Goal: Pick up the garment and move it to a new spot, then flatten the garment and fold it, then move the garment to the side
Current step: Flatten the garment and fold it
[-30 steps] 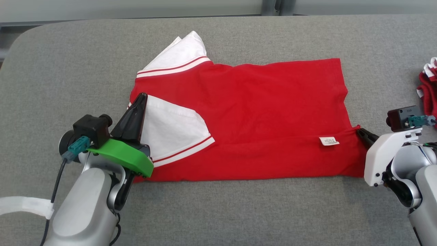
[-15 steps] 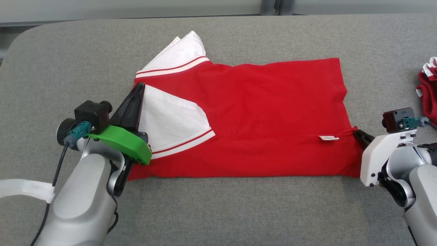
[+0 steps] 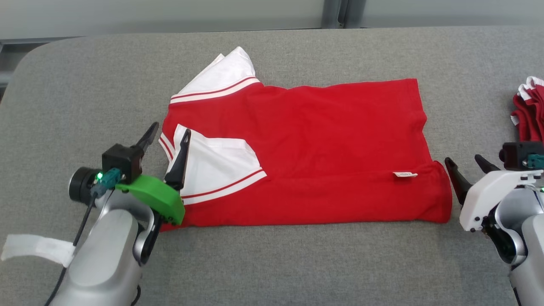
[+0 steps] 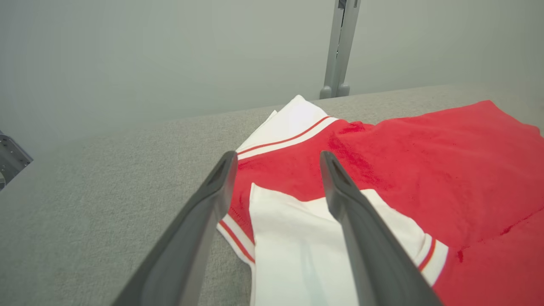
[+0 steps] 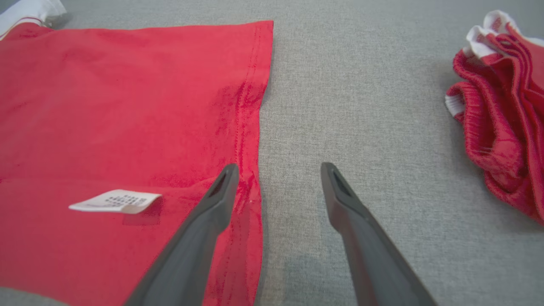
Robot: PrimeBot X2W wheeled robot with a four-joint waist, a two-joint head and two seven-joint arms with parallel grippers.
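Grey fabric bench [image 3: 272,263], pale wall behind. At the left end of the garment [image 3: 318,148], left tool [image 3: 171,128] spread wide, empty: one finger off the cloth, one over the white sleeve [image 3: 216,163], contact unclear. Red garment flat mid-bench, label [image 3: 404,174] near its right end. Just right of it, right tool [image 3: 462,159] wide, empty. Beyond, red-white pile [image 3: 529,114], cut off by the frame.

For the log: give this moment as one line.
left gripper: open, over white sleeve | right gripper: open, at garment edge | garment: part-folded, flat on table
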